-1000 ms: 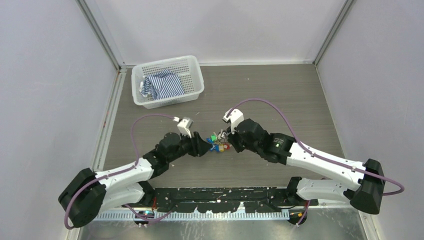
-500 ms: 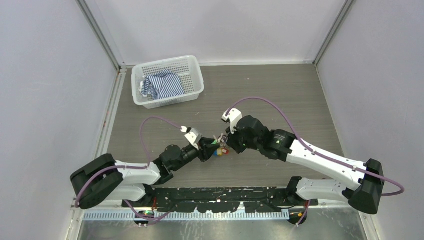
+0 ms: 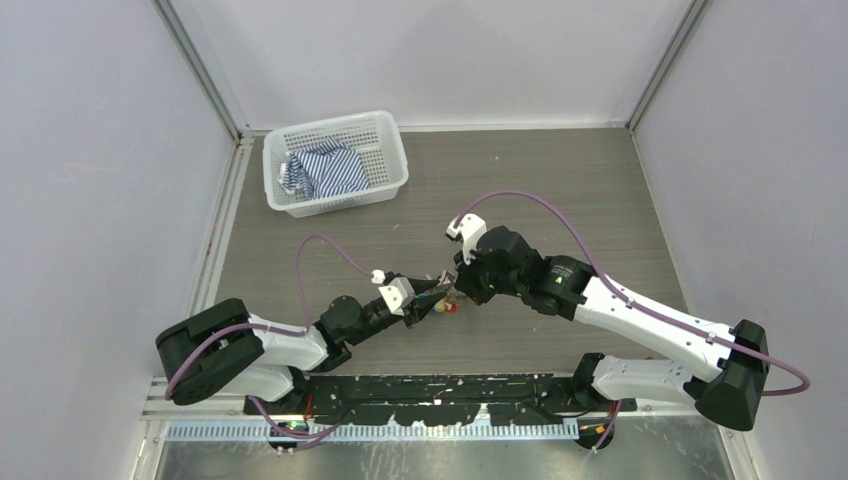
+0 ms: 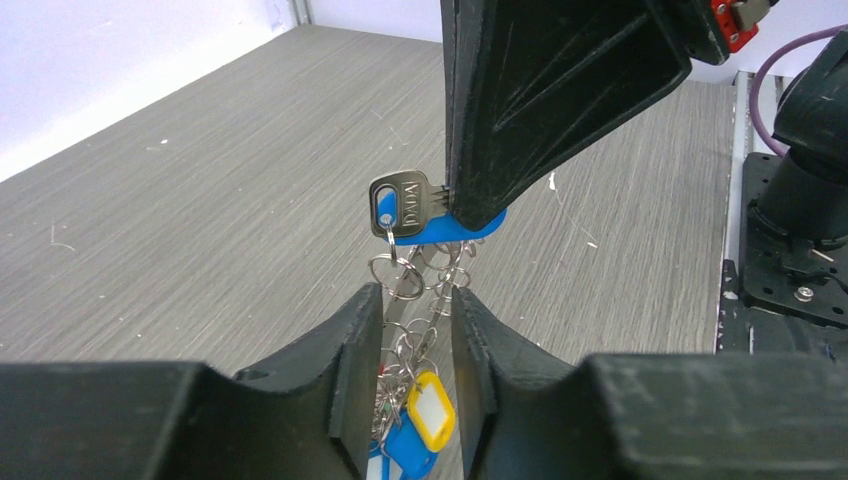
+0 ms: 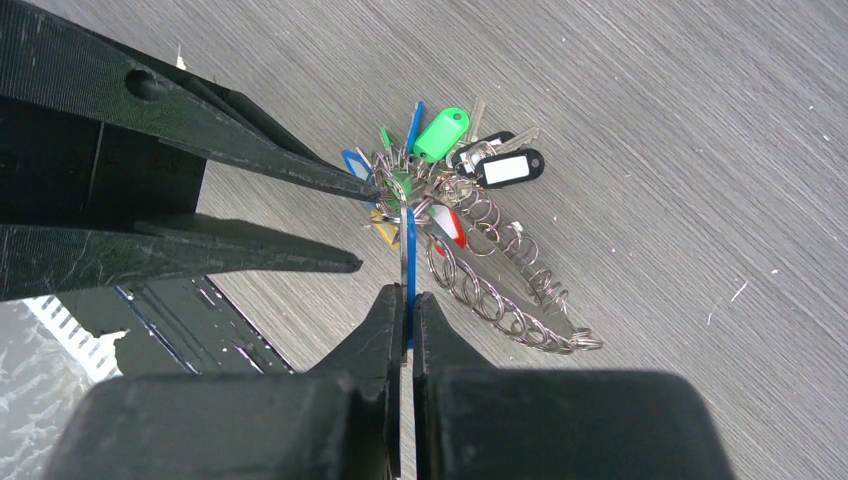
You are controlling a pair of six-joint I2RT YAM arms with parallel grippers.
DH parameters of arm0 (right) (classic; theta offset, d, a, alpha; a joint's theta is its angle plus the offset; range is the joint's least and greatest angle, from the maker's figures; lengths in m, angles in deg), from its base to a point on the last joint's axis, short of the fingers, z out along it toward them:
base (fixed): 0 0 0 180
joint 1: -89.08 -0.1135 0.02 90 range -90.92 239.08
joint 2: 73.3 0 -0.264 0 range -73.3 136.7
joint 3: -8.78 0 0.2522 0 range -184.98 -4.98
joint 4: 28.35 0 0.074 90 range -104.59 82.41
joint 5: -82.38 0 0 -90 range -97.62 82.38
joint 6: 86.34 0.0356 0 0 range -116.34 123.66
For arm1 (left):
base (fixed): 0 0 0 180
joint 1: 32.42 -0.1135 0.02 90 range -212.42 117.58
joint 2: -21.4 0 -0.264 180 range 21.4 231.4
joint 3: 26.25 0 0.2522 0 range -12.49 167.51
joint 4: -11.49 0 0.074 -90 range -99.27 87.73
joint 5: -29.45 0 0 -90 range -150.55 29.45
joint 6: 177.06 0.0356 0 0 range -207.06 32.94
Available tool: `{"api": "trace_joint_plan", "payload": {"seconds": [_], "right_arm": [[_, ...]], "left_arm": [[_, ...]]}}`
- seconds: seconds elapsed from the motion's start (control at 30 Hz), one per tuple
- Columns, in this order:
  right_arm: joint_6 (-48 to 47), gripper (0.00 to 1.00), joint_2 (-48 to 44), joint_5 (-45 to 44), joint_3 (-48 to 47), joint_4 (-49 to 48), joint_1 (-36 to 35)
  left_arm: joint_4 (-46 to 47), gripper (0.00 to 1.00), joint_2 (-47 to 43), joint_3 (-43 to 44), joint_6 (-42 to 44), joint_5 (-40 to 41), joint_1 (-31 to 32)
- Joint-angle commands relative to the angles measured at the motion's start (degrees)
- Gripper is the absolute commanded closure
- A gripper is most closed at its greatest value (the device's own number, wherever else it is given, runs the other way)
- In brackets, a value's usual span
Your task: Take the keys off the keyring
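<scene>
Hanging from the right gripper [image 5: 408,295], the keyring [image 5: 510,300] sits over the middle of the table [image 3: 560,180], between the two arms. The right claw is clenched flat on one blue-tagged key [image 4: 402,208], pinching it by the blade so that the head and its small split ring are left exposed. That hold makes the key a fixed handle, and the weight of the other keys [image 5: 487,152] pulls the bunch taut below it. The left gripper [image 4: 417,300] reaches in from the side with its jaws parted, one finger on each side of the strand of rings just under the held key (in the right wrist view one fingertip touches the bunch and the other stands clear). It is released and grips nothing yet. The straddle looks like a set-up to clamp the ring close to the key, which would give the arms opposed holds to work the key off. Whether the bunch's lower end rests on the table I cannot tell.
</scene>
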Motion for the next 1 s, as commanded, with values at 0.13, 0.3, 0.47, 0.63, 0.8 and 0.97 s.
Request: {"api": "trace_joint_plan", "payload": {"seconds": [0.13,0.3,0.47,0.63,0.8,0.97], "right_arm": [[0.3,0.99,-2.39,0.61,-3.22,-2.93,0.29],[0.26,0.99,-2.57,0.44,-3.33,-2.88,0.32],[0.36,0.99,-2.75,0.43,-3.22,-2.89,0.37],[0.59,0.99,-2.94,0.52,-3.35,-3.03,0.33],[0.87,0.99,-3.16,0.6,-3.35,-3.12,0.33],[1.18,0.99,-3.37,0.86,-3.35,-3.3,0.37]], "left_arm": [[8.07,0.73,3.25,0.98,2.95,-0.75,0.19],[8.9,0.74,4.64,1.8,2.18,-0.78,0.18],[9.05,0.74,4.66,2.66,1.67,-0.61,0.19],[9.05,0.75,5.13,3.1,0.86,-0.87,0.14],[9.05,0.76,5.7,3.22,0.18,-0.75,0.19],[9.05,0.77,6.32,3.73,-0.25,-0.16,0.13]]}}
